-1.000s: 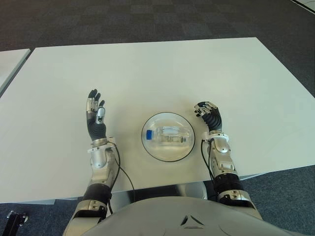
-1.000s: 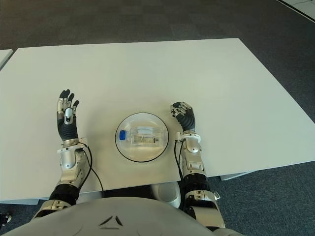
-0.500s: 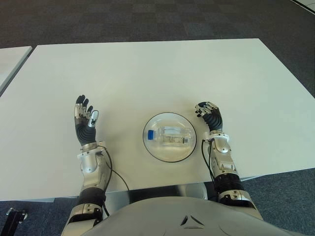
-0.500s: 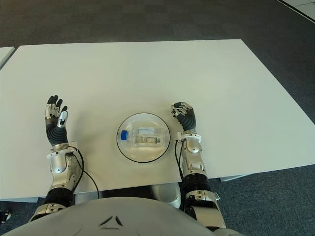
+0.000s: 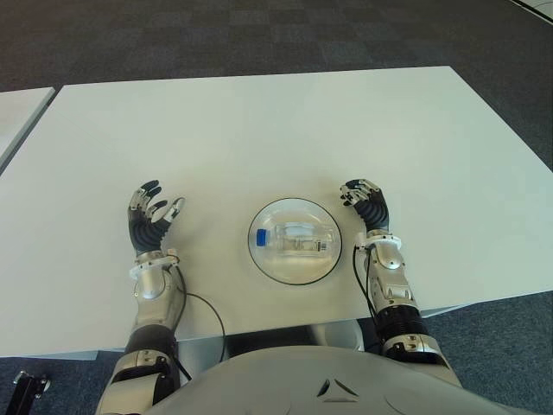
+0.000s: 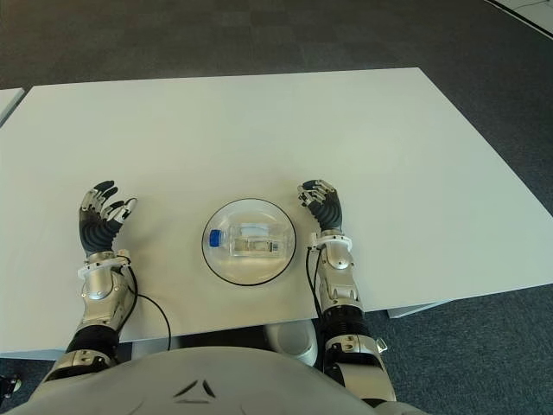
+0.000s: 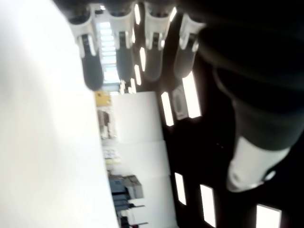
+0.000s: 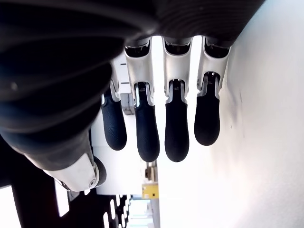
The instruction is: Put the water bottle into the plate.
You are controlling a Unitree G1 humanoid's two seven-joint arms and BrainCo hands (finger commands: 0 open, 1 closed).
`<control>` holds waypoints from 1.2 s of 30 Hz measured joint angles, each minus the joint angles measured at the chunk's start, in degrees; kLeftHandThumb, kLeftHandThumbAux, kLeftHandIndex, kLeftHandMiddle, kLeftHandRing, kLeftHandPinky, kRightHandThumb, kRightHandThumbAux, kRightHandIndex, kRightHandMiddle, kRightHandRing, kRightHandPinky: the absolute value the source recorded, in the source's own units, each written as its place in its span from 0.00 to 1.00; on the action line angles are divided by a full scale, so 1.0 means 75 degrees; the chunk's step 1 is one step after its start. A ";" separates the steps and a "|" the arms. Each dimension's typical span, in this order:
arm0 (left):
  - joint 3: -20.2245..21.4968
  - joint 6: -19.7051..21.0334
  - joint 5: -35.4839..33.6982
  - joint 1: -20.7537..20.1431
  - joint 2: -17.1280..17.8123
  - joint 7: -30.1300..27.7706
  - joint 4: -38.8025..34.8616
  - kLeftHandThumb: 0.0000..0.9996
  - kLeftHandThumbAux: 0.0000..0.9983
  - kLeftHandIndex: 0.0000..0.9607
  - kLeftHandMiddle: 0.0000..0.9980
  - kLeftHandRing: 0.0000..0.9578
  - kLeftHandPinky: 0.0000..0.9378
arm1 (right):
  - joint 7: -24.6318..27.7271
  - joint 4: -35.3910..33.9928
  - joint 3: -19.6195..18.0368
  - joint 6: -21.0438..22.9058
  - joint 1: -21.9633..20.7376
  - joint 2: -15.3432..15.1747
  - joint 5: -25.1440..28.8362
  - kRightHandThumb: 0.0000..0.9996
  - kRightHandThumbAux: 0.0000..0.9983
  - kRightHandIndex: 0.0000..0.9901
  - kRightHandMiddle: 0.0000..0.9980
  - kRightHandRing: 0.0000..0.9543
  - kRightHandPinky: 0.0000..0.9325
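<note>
A clear water bottle (image 5: 294, 243) with a blue cap lies on its side inside the round glass plate (image 5: 323, 269) near the table's front edge. My left hand (image 5: 151, 213) shows to the left of the plate, well apart from it, fingers spread and holding nothing. My right hand (image 5: 366, 201) shows just right of the plate, fingers loosely curved and empty. In the left wrist view my fingers (image 7: 118, 52) are spread with nothing between them. In the right wrist view my fingers (image 8: 176, 128) hang relaxed beside the white table, also holding nothing.
The white table (image 5: 259, 130) stretches wide behind the plate. A second white table edge (image 5: 17, 108) shows at far left. Dark carpet (image 5: 259, 35) lies beyond the table.
My left hand has drawn back from beside the plate, moved left and lowered toward the table, fingers tilting forward. The bottle, plate and right hand have stayed put.
</note>
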 measured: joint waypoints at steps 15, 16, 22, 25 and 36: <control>-0.0270 0.0831 0.1450 0.0101 0.0156 0.0991 -0.0324 0.06 0.93 0.39 0.44 0.46 0.50 | -0.0056 0.0000 0.0007 -0.0006 -0.0003 0.0040 -0.0016 0.71 0.73 0.43 0.50 0.53 0.57; -0.0290 0.0923 0.1458 0.0126 0.0163 0.0989 -0.0388 0.06 0.94 0.40 0.44 0.46 0.49 | -0.0067 -0.0003 0.0008 -0.0004 -0.0001 0.0044 -0.0021 0.71 0.73 0.43 0.50 0.53 0.57; -0.0394 0.1353 0.1457 0.0252 0.0176 0.0923 -0.0716 0.32 0.88 0.43 0.45 0.47 0.48 | -0.0090 -0.0053 0.0020 0.0060 0.0020 0.0071 -0.0024 0.71 0.73 0.43 0.49 0.53 0.56; -0.0438 0.1437 0.1477 0.0292 0.0172 0.0924 -0.0801 0.57 0.77 0.44 0.46 0.47 0.49 | -0.0086 -0.0077 0.0020 0.0087 0.0021 0.0078 -0.0021 0.71 0.73 0.43 0.49 0.52 0.56; -0.0740 0.1714 0.1928 0.0340 0.0155 0.1076 -0.1015 0.70 0.72 0.44 0.50 0.53 0.56 | -0.0076 -0.0096 0.0018 0.0091 0.0026 0.0095 -0.0015 0.71 0.73 0.43 0.50 0.53 0.56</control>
